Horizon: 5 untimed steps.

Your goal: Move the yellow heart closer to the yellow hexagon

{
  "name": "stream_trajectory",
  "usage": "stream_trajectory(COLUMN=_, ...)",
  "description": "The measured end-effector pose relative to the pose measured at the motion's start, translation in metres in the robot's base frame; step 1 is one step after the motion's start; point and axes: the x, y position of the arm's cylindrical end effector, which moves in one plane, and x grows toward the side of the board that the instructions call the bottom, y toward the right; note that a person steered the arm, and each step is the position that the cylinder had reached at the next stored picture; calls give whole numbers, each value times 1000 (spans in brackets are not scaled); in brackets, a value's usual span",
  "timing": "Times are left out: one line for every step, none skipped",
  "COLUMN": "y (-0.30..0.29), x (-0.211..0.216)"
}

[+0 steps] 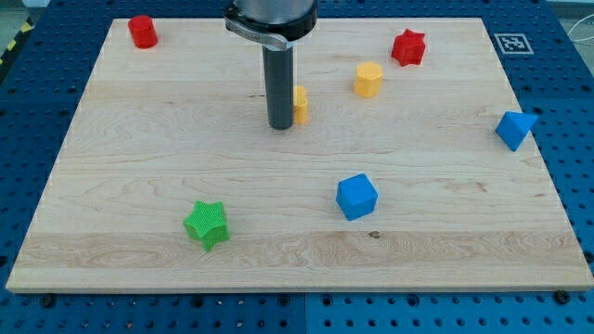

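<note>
Pincer: none fitted, so no width to report, only my tip [281, 126] touching the view's-left side of the yellow heart [300, 104] on the worktop [139, 186], placed, I judge, to push it toward the yellow hexagon [368, 80] nearby.

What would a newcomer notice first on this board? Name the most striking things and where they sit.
First, the dark rod coming down from the view's top, my tip on the board just left of the yellow heart, which it partly hides. The yellow hexagon sits up and to the right of that, near the red star. Lower down, the blue cube and green star stand out.
</note>
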Motion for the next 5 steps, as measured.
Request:
stream_trajectory(y=0, x=-5)
stream_trajectory(y=0, x=-5)
stream_trajectory(y=0, x=-9)
stream_trajectory(y=1, x=-9)
stream_trajectory(y=11, x=-9)
